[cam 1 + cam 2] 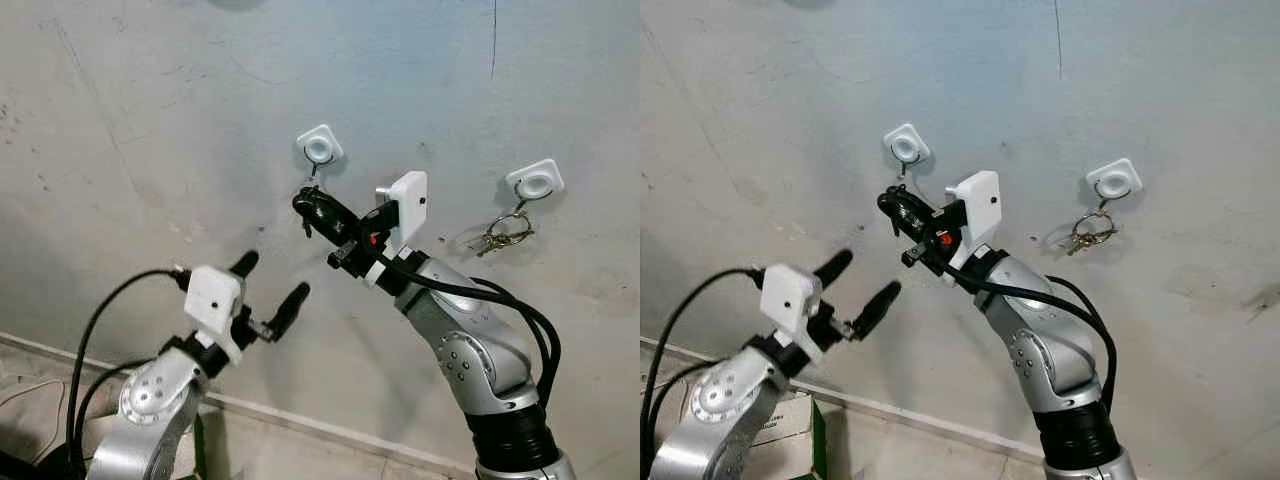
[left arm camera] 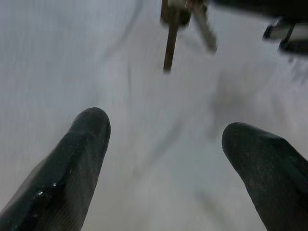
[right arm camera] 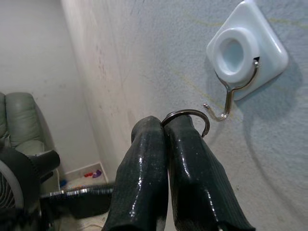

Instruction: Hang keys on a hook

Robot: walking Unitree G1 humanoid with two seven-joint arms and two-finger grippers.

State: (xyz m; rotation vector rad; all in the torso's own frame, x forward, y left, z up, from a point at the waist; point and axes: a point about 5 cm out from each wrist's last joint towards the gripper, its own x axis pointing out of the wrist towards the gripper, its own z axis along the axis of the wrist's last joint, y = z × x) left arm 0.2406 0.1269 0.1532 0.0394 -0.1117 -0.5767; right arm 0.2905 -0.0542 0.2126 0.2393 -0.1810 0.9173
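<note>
the right gripper (image 3: pixel 166 126) is pinching a key ring (image 3: pixel 188 117) just below the hook (image 3: pixel 230 98). the left gripper (image 1: pixel 270 283) is hovering with fingers spread

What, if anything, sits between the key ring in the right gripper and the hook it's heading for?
Nothing visible. The right gripper is shut on the key ring, which sits just short of the hook, apart from it with bare wall between. That hook is free; another set of keys hangs on the hook further right.

Right gripper (image 3: pixel 166 132) raised high, fingers pinched together; left gripper (image 1: pixel 270 290) lower, fingers spread apart.
</note>
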